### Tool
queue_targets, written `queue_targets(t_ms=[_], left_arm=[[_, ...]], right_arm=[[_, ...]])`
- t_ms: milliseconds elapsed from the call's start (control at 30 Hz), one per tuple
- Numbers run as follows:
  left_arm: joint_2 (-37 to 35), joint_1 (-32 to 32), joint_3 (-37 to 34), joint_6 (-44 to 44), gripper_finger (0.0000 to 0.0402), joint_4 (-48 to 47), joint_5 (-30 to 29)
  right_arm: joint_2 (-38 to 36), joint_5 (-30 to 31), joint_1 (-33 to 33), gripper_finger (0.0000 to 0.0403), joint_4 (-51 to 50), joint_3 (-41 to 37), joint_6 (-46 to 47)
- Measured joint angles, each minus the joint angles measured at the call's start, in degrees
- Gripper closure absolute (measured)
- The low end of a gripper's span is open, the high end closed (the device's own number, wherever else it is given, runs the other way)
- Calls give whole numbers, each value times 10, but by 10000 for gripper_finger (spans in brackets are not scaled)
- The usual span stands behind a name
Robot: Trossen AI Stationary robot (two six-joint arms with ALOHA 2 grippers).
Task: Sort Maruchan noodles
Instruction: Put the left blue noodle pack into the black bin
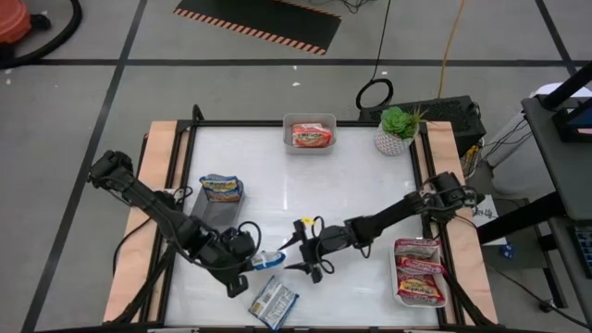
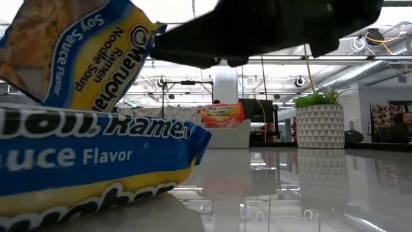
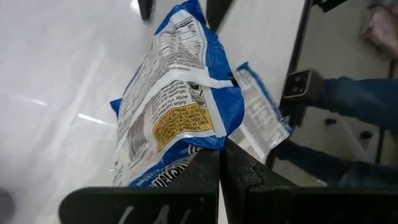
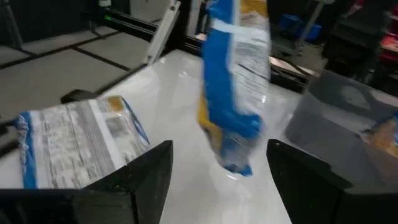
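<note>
Left hand (image 1: 252, 262) is clamped tight on a blue soy sauce packet (image 1: 269, 259), lifted off the bench (image 1: 351, 185). My right hand (image 1: 298, 248) sits at its 3 o'clock, fingers spread wide and empty. Looks like mid-carry to me; next I'd pass it to my right hand. Another blue packet (image 1: 274, 302) lies at 5 o'clock.

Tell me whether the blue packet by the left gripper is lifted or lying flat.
Lifted: the blue plastic noodle packet hangs pinched in the shut left gripper.

Near blue packet (image 2: 90, 161) cropped by the low view's edge; person's jeans (image 3: 354, 102) blurred, half-cut in the left wrist view.
</note>
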Motion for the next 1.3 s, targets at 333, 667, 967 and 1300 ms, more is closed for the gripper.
queue_targets(t_ms=[333,667,967,1300], left_arm=[[0,40,0,24,401,77,8],[0,87,0,70,401,91,18],[0,102,0,96,401,96,40],[-21,98,1,122,344,97,26]], right_arm=[[9,-2,-15,149,34,25,71],[9,-75,-31,186,22,25,126],[-5,-74,-39,293,6,24,114],[-30,-75,-52,274,-19,24,124]])
